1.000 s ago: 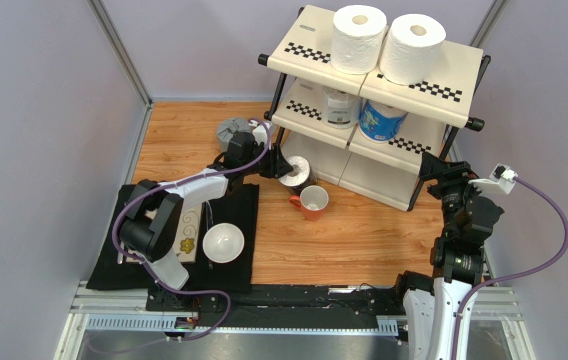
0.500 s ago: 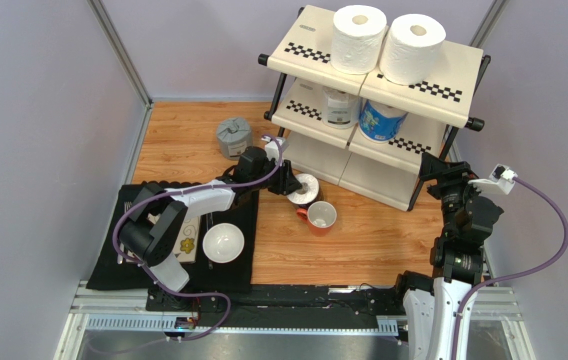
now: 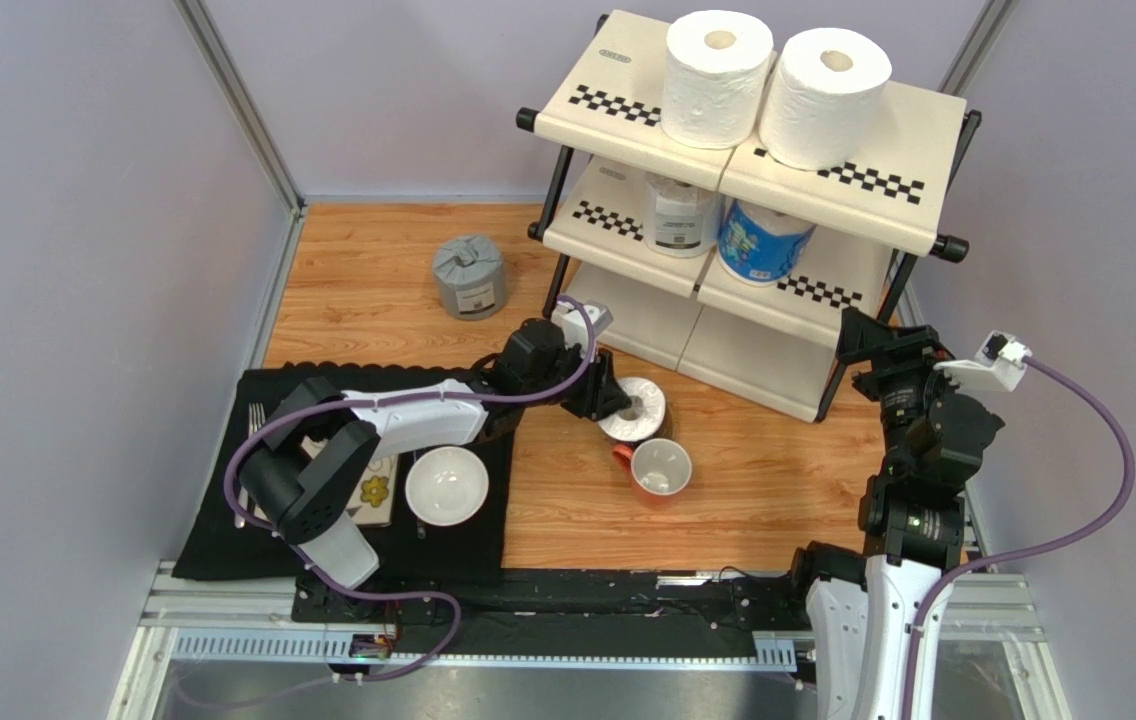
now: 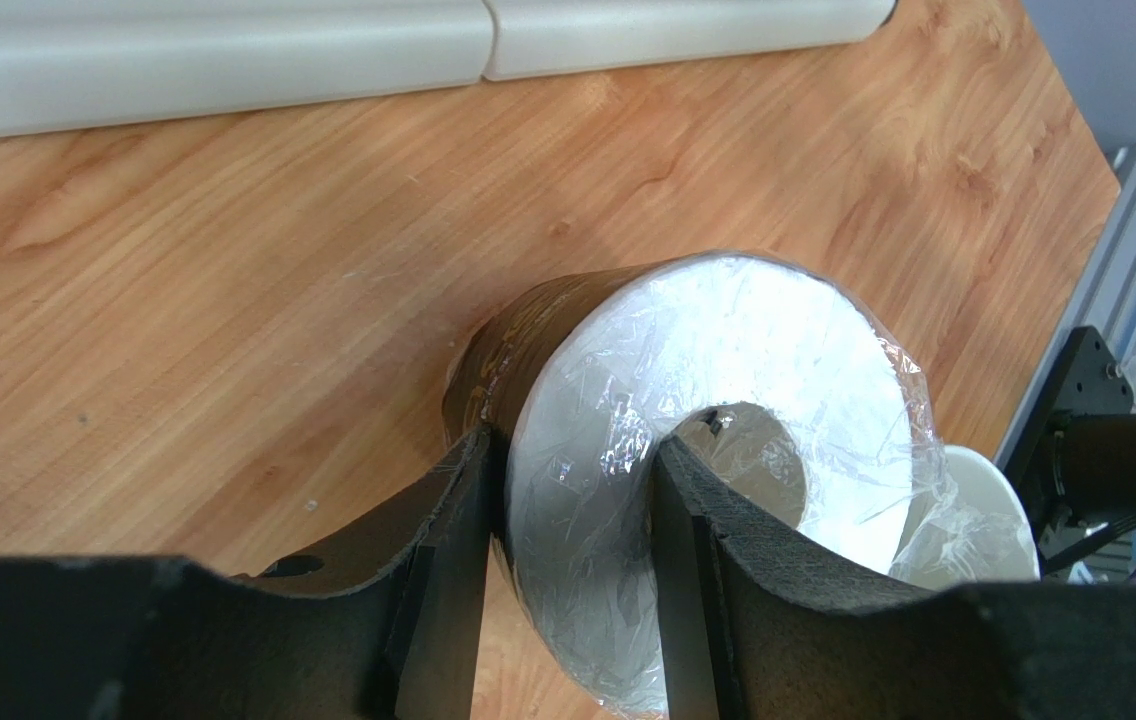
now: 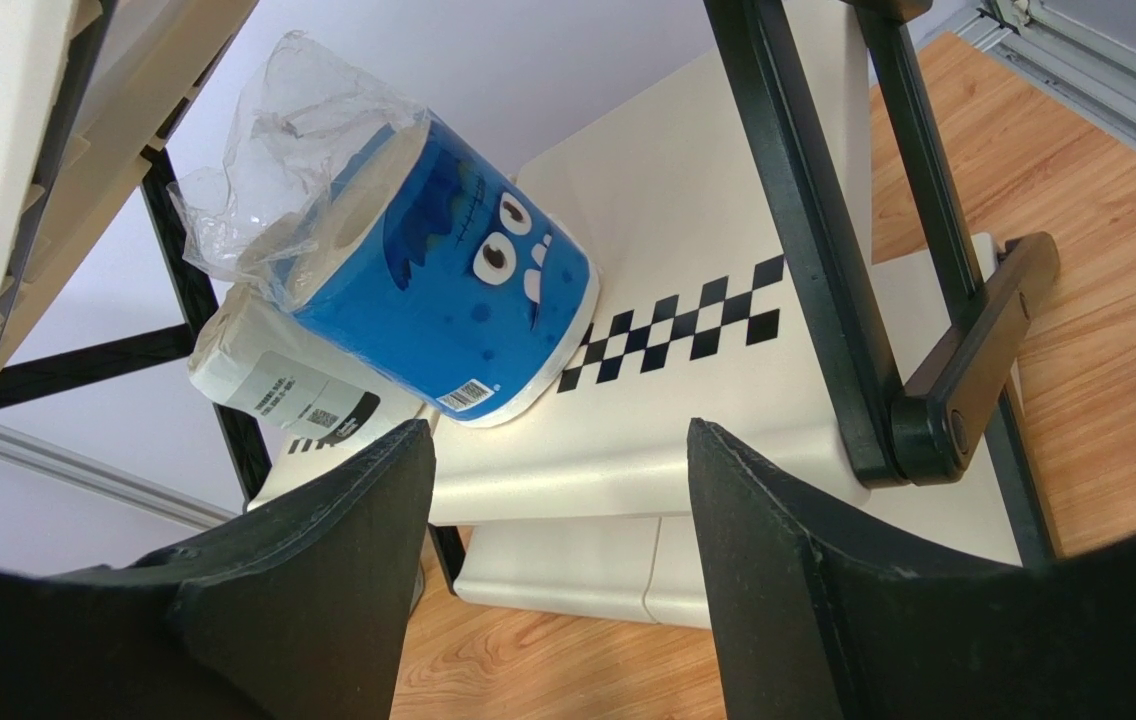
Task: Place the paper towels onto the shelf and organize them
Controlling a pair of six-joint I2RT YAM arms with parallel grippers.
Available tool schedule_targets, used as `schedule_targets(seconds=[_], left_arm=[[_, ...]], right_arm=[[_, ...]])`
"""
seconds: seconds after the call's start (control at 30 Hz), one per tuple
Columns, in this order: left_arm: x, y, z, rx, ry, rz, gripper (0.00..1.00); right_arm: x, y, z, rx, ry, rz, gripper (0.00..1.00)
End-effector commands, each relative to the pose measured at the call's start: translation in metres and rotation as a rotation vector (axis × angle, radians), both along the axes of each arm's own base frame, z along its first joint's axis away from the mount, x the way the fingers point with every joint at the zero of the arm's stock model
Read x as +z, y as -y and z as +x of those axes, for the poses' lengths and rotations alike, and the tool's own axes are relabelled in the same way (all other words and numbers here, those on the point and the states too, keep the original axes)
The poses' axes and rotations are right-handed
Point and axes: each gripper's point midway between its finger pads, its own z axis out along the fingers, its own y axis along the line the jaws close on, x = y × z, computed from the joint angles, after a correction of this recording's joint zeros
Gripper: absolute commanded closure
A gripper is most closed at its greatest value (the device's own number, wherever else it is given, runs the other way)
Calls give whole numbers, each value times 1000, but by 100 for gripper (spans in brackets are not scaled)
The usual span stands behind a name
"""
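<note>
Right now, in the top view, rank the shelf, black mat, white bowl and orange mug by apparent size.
1. shelf
2. black mat
3. white bowl and orange mug: about alike, so unranked.

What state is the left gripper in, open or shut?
Shut on the black-wrapped roll: the left gripper has one finger inside its hollow core and the other against its outer wall.

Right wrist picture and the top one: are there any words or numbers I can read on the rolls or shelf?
Nothing here can be read.
blue roll: cartoon face and a barcode sticker, digits too small.
clear-white roll: black print and a code on its label, too blurred.
shelf: small dark mark on the top panel's corner, too small.
</note>
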Motion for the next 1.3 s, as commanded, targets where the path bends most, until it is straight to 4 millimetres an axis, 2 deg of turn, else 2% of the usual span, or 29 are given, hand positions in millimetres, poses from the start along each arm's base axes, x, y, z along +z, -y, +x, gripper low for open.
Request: schedule_targets(seconds=[0.0,0.2,0.3,0.43,0.57,0.7,0.9,1.0,1.07,1.17,1.2,1.23,1.27], left_arm=[[2,9,-24,-53,31,9,75],[-11,15,-46,-81,47,62,75],[-16,16,-49,-84,59,92,75],[-24,8,-38,-50,96,175,76],[-20,4,-18,-25,160,268,75],[-8,5,4,-15,194,323,75],[-1,-7,26,25,188,347,75],[-3,-12,29,33,168,349,74],[-8,-12,27,19,152,353,68],[-14,-13,21,4,128,346,51],[-13,-11,20,0,126,337,41],[-13,-10,17,-8,116,327,15],[-12,-9,17,-9,117,321,8]], right_arm=[[10,-3,-1,9,43,-1,34],[12,-3,-2,12,44,-6,34],[11,-3,-2,11,43,-4,34],[10,-3,-3,10,38,-6,34],[11,-3,-4,7,40,-11,34],[13,-3,-5,5,43,-13,34],[15,-3,-7,3,45,-22,35],[15,-4,-6,11,47,-21,34],[15,-6,-6,23,47,-28,34],[20,-6,-6,22,58,-58,34],[18,-5,-6,19,43,-65,34],[27,-3,-8,10,46,-93,33],[25,-3,-6,15,26,-96,33]])
